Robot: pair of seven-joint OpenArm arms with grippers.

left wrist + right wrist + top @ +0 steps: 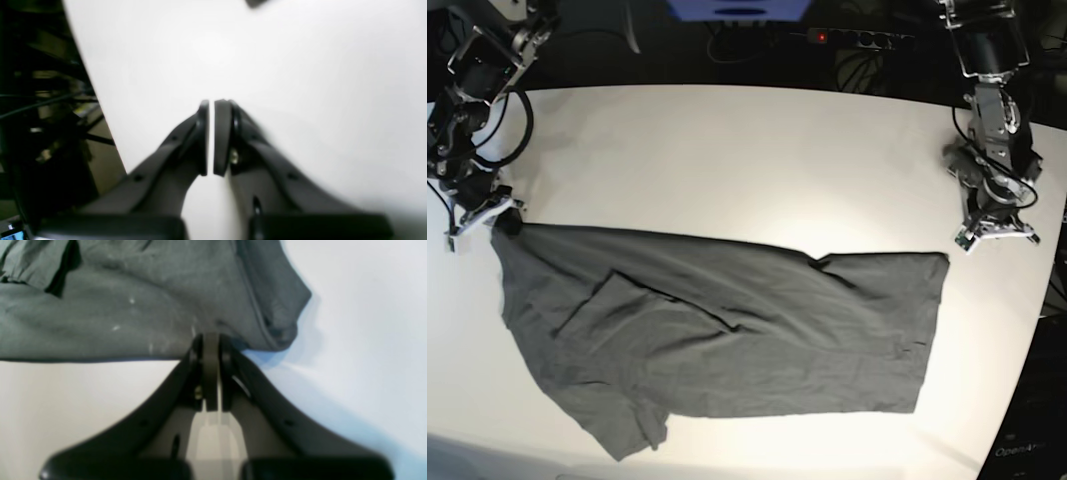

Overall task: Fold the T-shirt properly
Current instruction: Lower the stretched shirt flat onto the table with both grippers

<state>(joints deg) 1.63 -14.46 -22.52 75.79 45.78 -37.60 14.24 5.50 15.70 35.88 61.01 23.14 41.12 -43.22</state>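
Observation:
The dark charcoal T-shirt (727,330) lies spread and wrinkled across the front half of the white table (727,150). One part is folded over near its left-middle. My right gripper (505,224) sits at the shirt's far-left upper corner. In the right wrist view the right gripper (210,340) is shut, with the cloth edge of the T-shirt (133,306) pinched at its tips. My left gripper (983,232) is moving above the table near its right edge, just beyond the shirt's right hem. In the left wrist view this left gripper (211,101) is shut on nothing above bare table.
A power strip (857,38) and cables lie behind the table's back edge. The table's right edge (1037,300) curves close to the left arm. In the left wrist view the table edge (100,110) drops off to dark clutter.

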